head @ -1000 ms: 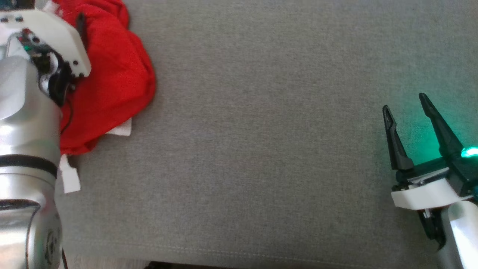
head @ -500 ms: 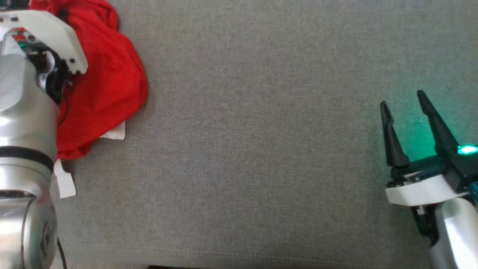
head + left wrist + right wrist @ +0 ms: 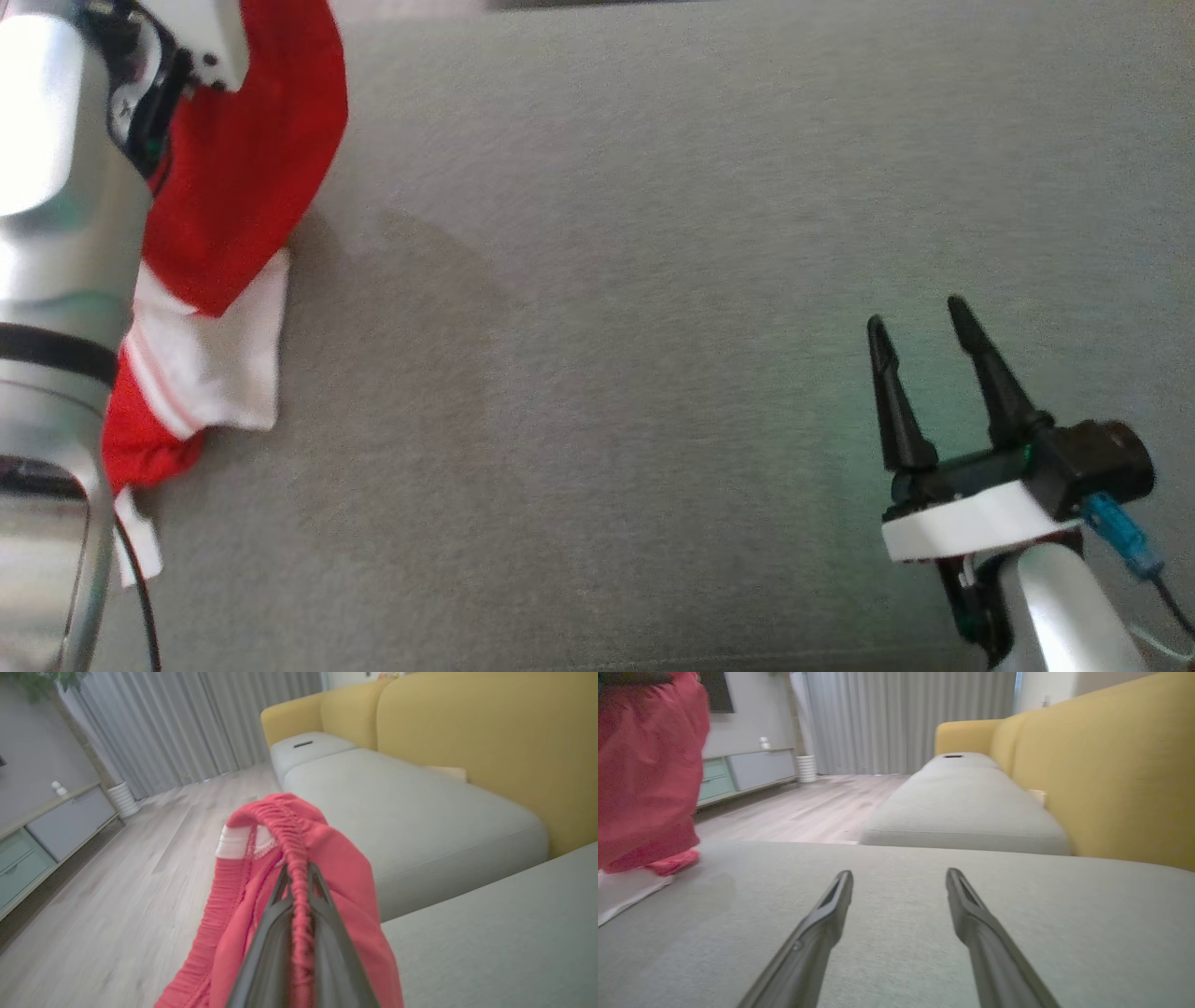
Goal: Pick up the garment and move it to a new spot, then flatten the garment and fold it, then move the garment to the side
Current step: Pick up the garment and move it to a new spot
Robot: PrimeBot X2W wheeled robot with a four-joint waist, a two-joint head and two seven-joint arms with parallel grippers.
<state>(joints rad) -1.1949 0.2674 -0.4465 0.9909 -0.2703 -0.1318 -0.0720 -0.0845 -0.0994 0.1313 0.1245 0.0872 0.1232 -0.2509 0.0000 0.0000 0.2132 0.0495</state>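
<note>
The garment (image 3: 243, 159) is red with white trim and hangs lifted at the far left of the head view, its lower end over another red and white cloth on the grey cushion (image 3: 607, 327). My left gripper (image 3: 296, 877) is shut on the garment's elastic waistband (image 3: 294, 835), which runs up between the two dark fingers in the left wrist view. The right wrist view shows the garment (image 3: 649, 774) hanging at its left edge. My right gripper (image 3: 920, 322) hovers over the cushion at the lower right, open, with nothing between its fingers (image 3: 831, 905).
A second grey seat cushion (image 3: 966, 807) lies beyond this one, with the yellow sofa back (image 3: 1101, 765) along the right. Wooden floor (image 3: 117, 896), a low cabinet (image 3: 742, 772) and curtains (image 3: 906, 718) lie past the cushion's far edge.
My left gripper has shut on the garment and raised it, so it now hangs stretched out, with another red and white cloth showing below it on the cushion. The head camera has shifted; the right gripper sits lower in view.
</note>
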